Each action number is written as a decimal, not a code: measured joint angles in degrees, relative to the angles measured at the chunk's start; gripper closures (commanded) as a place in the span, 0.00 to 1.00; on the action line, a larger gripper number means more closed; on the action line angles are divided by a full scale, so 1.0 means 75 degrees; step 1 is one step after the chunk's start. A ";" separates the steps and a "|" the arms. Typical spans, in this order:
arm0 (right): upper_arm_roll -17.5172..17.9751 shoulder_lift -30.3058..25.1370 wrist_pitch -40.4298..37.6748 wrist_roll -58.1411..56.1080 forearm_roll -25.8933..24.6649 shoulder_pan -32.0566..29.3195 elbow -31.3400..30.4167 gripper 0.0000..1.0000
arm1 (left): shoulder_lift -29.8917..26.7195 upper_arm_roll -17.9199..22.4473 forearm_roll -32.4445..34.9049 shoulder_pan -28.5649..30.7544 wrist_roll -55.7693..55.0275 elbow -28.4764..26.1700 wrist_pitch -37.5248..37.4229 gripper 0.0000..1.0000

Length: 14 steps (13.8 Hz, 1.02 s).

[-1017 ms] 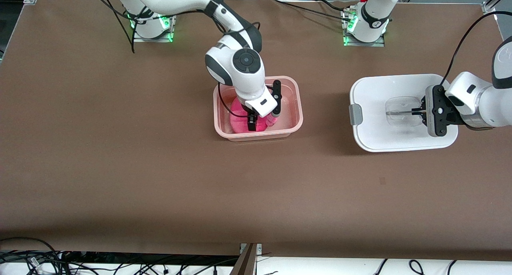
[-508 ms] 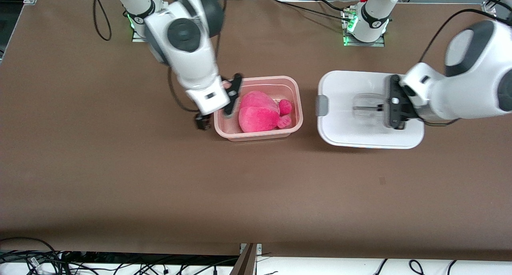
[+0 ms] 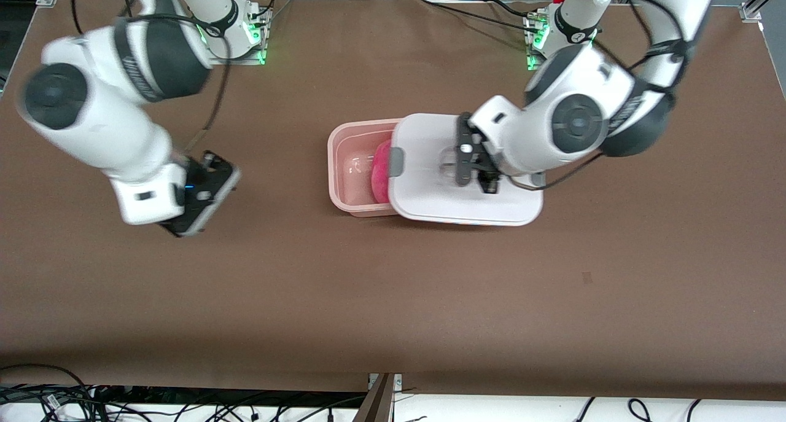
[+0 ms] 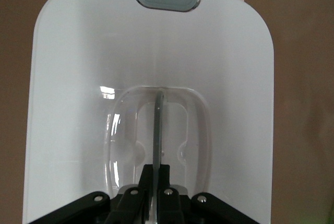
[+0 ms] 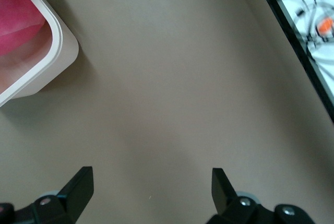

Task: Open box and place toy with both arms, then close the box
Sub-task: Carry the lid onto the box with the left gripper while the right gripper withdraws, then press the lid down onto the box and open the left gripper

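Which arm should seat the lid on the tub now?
Left. Its claw grips the lid by the handle, partly over the tub. The right claw is open over bare table.

Brown table cover (image 3: pixel 393 287) spans the whole work surface, with one small dark mark (image 3: pixel 587 277) toward the left arm's end, nearer the front camera than the rest. Aluminium frame rails (image 3: pixel 755 7) at the corners by the arm bases. Black cables (image 3: pixel 37 394) bundled on white floor under the table's near edge. A bracket (image 3: pixel 384 385) at mid near edge. Clutter with an orange bit (image 5: pixel 324 25) off the table edge in the right wrist view.
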 measured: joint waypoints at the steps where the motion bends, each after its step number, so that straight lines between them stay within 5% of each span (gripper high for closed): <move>1: -0.0326 -0.0157 -0.0248 0.0063 0.0328 -0.0009 -0.0003 0.00 | 0.0125 0.0007 0.0039 -0.0312 -0.0430 -0.0002 0.0234 1.00; 5: -0.0870 -0.0758 -0.0630 0.1615 0.0736 -0.0037 -0.0327 0.00 | 0.0543 0.0185 0.0812 -0.1573 -0.2098 -0.0003 0.0944 1.00; 14: -0.0890 -0.2702 -0.0464 0.4640 0.0266 0.0002 -0.2443 0.00 | 0.1010 0.0239 0.0896 -0.1796 -0.2372 0.0014 0.1382 1.00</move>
